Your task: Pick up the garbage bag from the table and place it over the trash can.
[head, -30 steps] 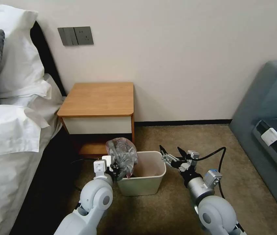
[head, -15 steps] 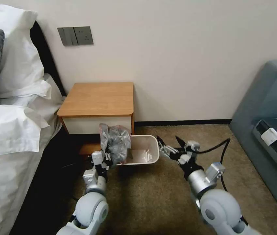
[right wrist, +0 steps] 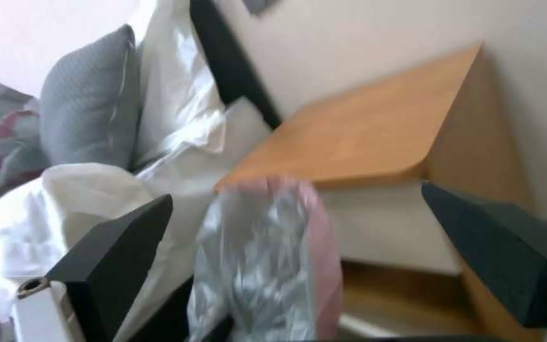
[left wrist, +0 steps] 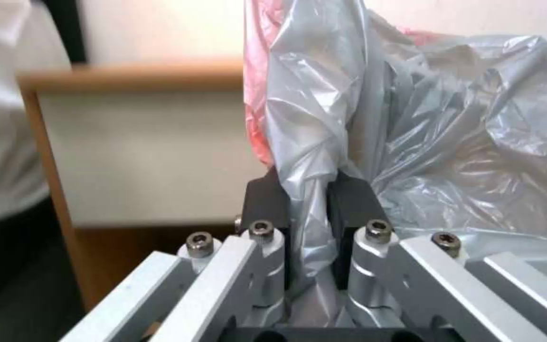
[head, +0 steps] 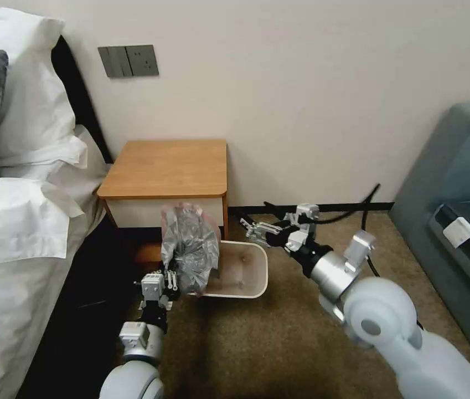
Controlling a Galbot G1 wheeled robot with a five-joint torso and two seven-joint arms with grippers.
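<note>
The crinkly grey garbage bag [head: 189, 252] with a pink-tinted rim hangs bunched in front of the table [head: 168, 166]. My left gripper [head: 171, 280] is shut on its lower part. In the left wrist view the black pads [left wrist: 349, 199] pinch a fold of the garbage bag [left wrist: 444, 142]. The cream trash can [head: 261, 267] sits on the carpet right of the bag, tipped so its inside faces me, its left rim behind the bag. My right gripper [head: 252, 228] is open just above the can's far rim. Its fingers [right wrist: 121, 251] frame the bag [right wrist: 267, 266] from a distance.
The bed with white pillows [head: 19, 210] runs along the left, close to my left arm. A grey sofa [head: 456, 183] stands at the right. The wall and dark skirting [head: 312, 208] are behind the can. Bare brown carpet [head: 279, 338] lies in front of it.
My left arm has stretched forward, carrying the bag up toward the table. The trash can has shifted away with it and tipped. My right gripper has risen and moved left over the can's far rim.
</note>
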